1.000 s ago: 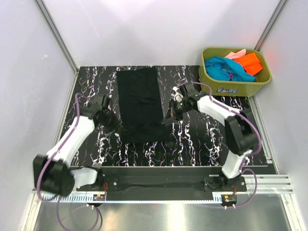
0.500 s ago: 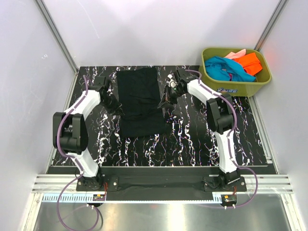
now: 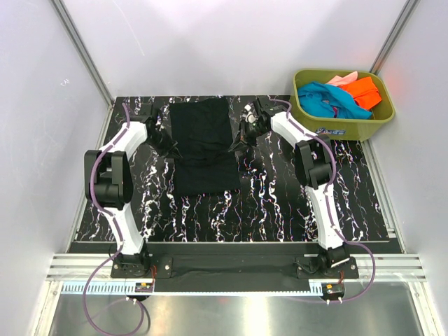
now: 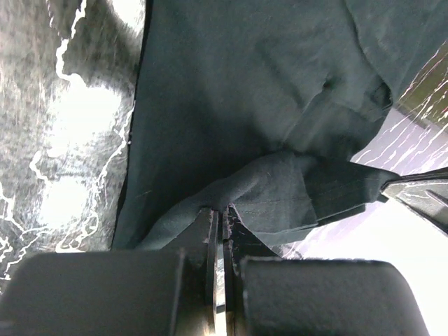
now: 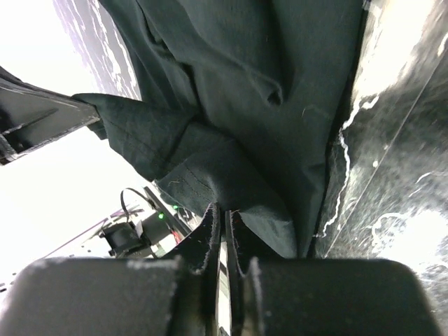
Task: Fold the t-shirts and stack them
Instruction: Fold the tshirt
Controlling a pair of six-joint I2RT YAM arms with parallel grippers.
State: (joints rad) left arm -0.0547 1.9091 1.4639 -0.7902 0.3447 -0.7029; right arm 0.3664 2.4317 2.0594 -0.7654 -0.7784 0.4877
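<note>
The black t-shirt (image 3: 201, 126) lies as a long strip on the marbled table, and it fills both wrist views (image 4: 238, 105) (image 5: 245, 77). My left gripper (image 3: 170, 146) is at its left edge, shut on a pinched ridge of black cloth (image 4: 222, 210). My right gripper (image 3: 236, 145) is at the right edge, shut on a lifted fold of the same shirt (image 5: 224, 208). The teal-blue t-shirt (image 3: 323, 96), the orange one (image 3: 364, 91) and the pale pink one (image 3: 341, 79) are bundled in the tub.
The olive-green tub (image 3: 342, 124) stands at the far right corner of the black marbled table (image 3: 280, 196). Grey walls with metal rails close in the left, back and right sides. Both arm bases sit on the near rail.
Both grippers have moved from mid-table toward the far end, drawing the shirt's edges along. The arms are stretched out further, and the shirt's near edge now sits farther from the bases.
</note>
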